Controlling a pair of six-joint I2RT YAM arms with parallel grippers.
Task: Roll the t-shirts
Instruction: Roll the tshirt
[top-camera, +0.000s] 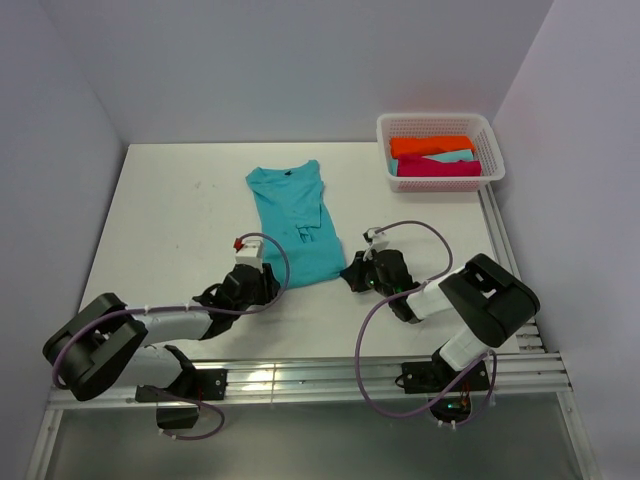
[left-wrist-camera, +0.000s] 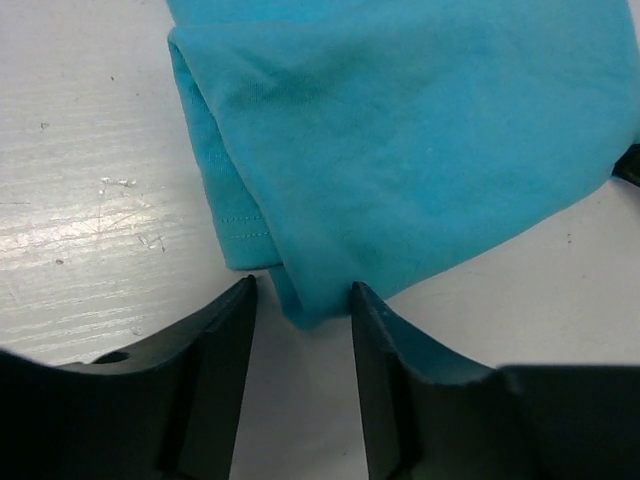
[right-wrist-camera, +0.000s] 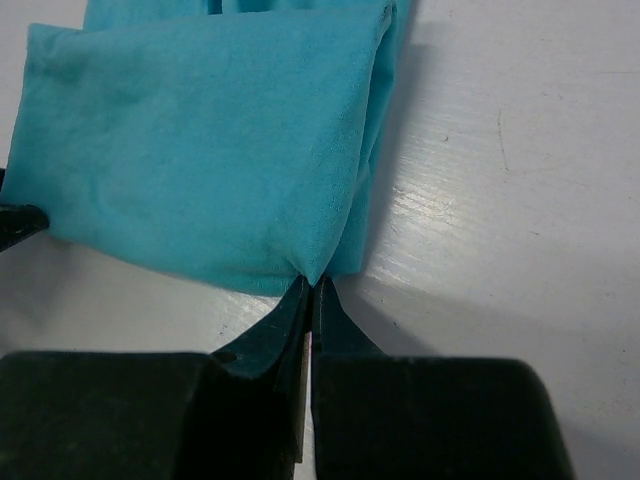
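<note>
The tee (top-camera: 293, 225) lies flat in the middle of the surface (top-camera: 170, 220), neck to the far side, hem toward the arms, its sides folded in so that it forms a narrow strip. It looks like thin, light, limp cloth: it should slump wherever it is not held, and the folded layers may slide apart, so the best places to take hold are the two near hem corners, pinching all layers together. The right end effector (right-wrist-camera: 312, 285) is clamped tight on the near right corner. The left end effector (left-wrist-camera: 301, 290) stands half open astride the near left corner, with the cloth between its fingers but not yet pinched. The surface is white, slightly glossy and scuffed, probably with enough friction for a roll to stay tight. There is free room beyond the neck. The other tees (top-camera: 435, 168) sit folded in a basket (top-camera: 487, 135) at the far right corner, well apart, and pale walls close in three sides.
</note>
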